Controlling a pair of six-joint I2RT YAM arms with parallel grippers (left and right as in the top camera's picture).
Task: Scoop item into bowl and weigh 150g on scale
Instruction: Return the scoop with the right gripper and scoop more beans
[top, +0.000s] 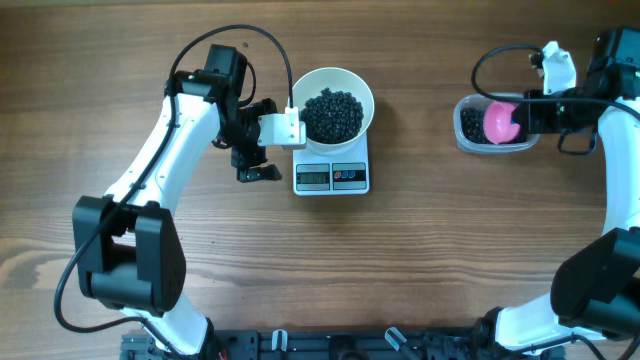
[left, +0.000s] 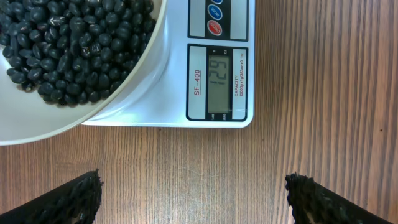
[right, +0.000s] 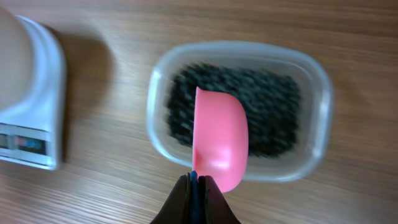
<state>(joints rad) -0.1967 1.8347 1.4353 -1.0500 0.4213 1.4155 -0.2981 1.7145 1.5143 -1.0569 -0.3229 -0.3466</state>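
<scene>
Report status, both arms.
Left gripper open, beside scale. Right gripper shut on pink scoop, over tub. Bowl of beans on scale, display 129. Nothing blocking.

The beans (top: 333, 115) are black, bowl (top: 333, 72) and scale (top: 362, 150) white, scoop (top: 499, 122) pink, table (top: 420, 260) brown wood-grain.

Ahead of your left end effector (left: 193, 194), with its rough matt fingertips (left: 74, 200), you see a glossy white bowl (left: 127, 81), shiny black beans (left: 68, 43) and a smooth plastic scale (left: 177, 62), on a table (left: 317, 93) of matt grained wood. At your right end effector (right: 196, 186) are a smooth pink plastic scoop (right: 219, 137) and a clear plastic tub (right: 321, 93).
</scene>
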